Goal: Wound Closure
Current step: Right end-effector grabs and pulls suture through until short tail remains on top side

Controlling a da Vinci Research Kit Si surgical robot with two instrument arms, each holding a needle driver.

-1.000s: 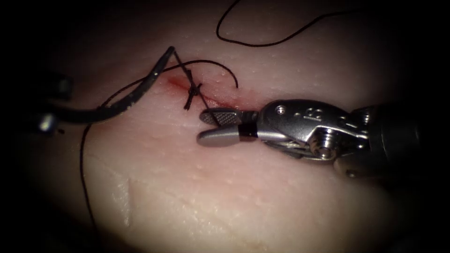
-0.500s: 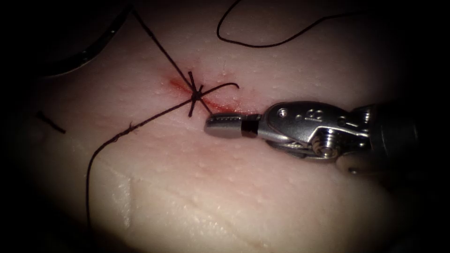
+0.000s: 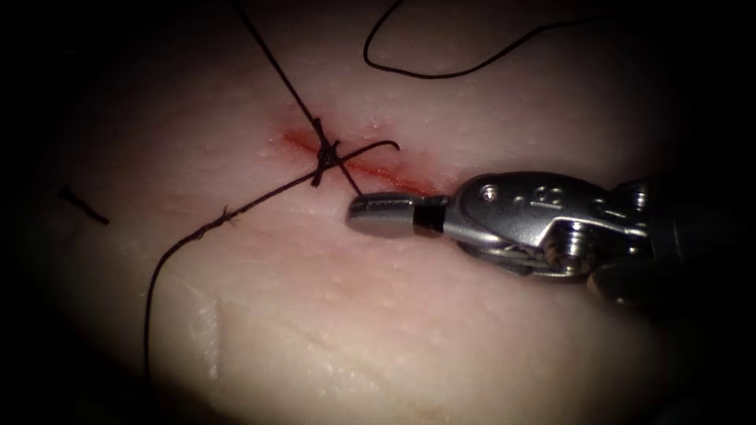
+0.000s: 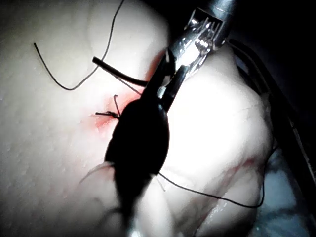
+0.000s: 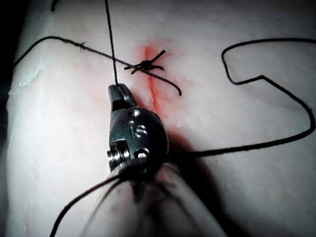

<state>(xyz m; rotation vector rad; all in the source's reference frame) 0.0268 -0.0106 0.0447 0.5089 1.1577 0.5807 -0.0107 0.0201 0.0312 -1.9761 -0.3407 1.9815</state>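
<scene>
Pale tissue [image 3: 378,315] fills the bench, with one red cut [image 3: 370,169] across it and one knot [image 3: 324,157] tied over that cut. One right tool [image 3: 370,214] lies just right of the knot, jaws pressed together on the thread [image 3: 260,197] running from it. One loose cut end [image 3: 83,206] lies far left. One left tool [image 4: 163,89] shows in the left wrist view; its jaws I cannot tell. One needle can be made out.

Right tool [image 3: 382,214] glossy metal; thread [image 3: 236,208] matt, frayed; tissue [image 3: 378,315] moist, pimpled.

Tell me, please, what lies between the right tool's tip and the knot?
In the endoscope view, a short taut thread runs from the knot to the right tool's shut jaws.
</scene>
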